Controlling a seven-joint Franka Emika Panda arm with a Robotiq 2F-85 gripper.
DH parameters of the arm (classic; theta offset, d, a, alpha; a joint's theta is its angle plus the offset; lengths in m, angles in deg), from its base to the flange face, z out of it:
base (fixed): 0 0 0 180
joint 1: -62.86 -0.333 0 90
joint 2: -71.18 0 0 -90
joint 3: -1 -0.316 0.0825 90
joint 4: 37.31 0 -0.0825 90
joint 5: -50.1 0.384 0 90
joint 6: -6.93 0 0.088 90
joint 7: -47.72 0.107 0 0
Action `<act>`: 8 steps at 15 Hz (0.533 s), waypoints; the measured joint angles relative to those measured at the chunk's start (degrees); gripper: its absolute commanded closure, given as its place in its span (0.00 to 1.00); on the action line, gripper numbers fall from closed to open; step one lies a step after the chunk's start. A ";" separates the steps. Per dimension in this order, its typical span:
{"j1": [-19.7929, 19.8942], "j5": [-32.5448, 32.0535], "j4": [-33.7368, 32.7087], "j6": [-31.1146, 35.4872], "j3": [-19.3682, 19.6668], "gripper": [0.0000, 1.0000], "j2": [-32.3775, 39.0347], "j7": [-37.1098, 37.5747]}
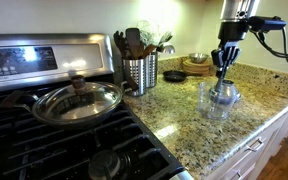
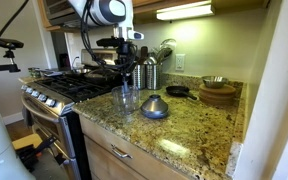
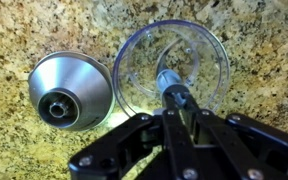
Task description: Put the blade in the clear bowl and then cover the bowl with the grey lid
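My gripper (image 3: 176, 110) is shut on the blade (image 3: 168, 82), a small grey spindle, and holds it upright inside the opening of the clear bowl (image 3: 209, 45). I cannot tell whether the blade touches the bowl's floor. The grey lid (image 3: 69, 92) lies on the granite counter right beside the bowl, knob up. In both exterior views the gripper (image 1: 224, 70) (image 2: 127, 78) hangs straight above the clear bowl (image 1: 207, 102) (image 2: 125, 98), with the grey lid (image 1: 225, 96) (image 2: 154, 107) next to it.
A pan with a glass lid (image 1: 76, 100) sits on the gas stove. A steel utensil holder (image 1: 139, 72) (image 2: 149, 72), a small black pan (image 2: 176, 92) and a steel bowl on stacked wooden boards stand along the back. The counter edge (image 1: 269, 125) is near.
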 measured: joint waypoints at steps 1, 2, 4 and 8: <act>-0.05 0.00 0.08 0.01 0.00 0.94 0.05 0.00; -0.10 0.00 0.12 0.01 0.00 0.94 0.11 -0.01; -0.15 0.00 0.14 0.07 0.00 0.94 0.36 -0.01; -0.21 0.16 0.13 0.98 0.00 0.94 1.76 -0.10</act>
